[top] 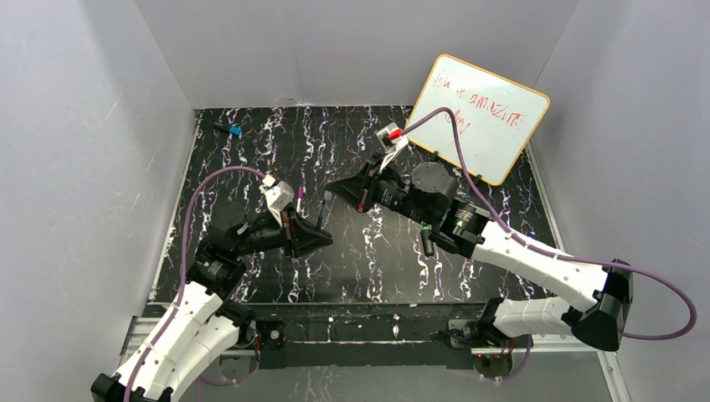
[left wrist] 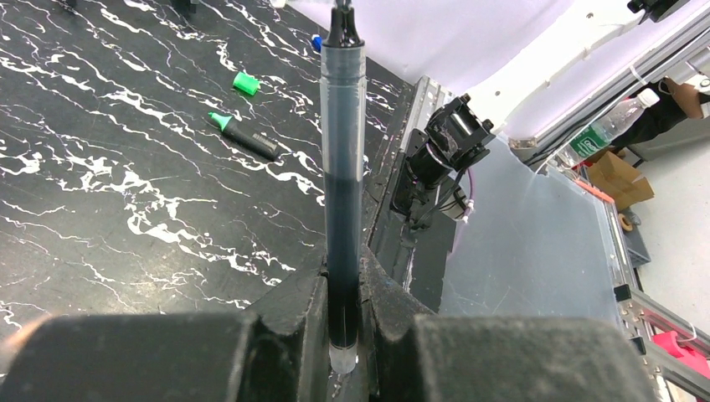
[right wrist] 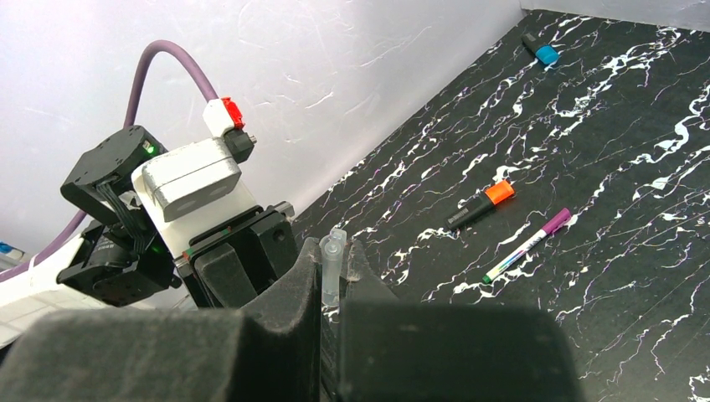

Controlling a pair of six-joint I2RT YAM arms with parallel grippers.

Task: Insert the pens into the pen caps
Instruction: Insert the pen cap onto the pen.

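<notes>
Left jaws: the left gripper [left wrist: 343, 289] is clamped fully on the dark slim pen [left wrist: 343, 167], pinched close to its rear end
Reason for low grip: most of the barrel and the writing tip stand free beyond the pads, so I judge the tip is left exposed to enter a cap
Right jaws: the right gripper [right wrist: 333, 280] is closed to a narrow gap around a small clear cap [right wrist: 332, 266]; only its upper part shows above the pads, and I cannot tell which end is the mouth
Reason for short grip: the cap is buried deep between the pads, probably so it will not pivot when the pen pushes in
Relative pose: in the top view the two grippers face each other over mid table [top: 251, 159], near but apart; pen tip and cap are not touching
Step in hand: lining up pen and cap, insertion not yet made (my estimate)
Risk: the long free barrel could miss the small mouth
Waiting, near right arm: green-tipped marker [left wrist: 243, 136] uncapped, green cap [left wrist: 245, 82] near it, apart
Waiting, further: orange marker [right wrist: 481, 205] and white pen [right wrist: 527, 245] near each other, apart; blue cap [right wrist: 546, 54] towards the far corner
Not task: whiteboard [top: 486, 117] leaning at the far right
</notes>
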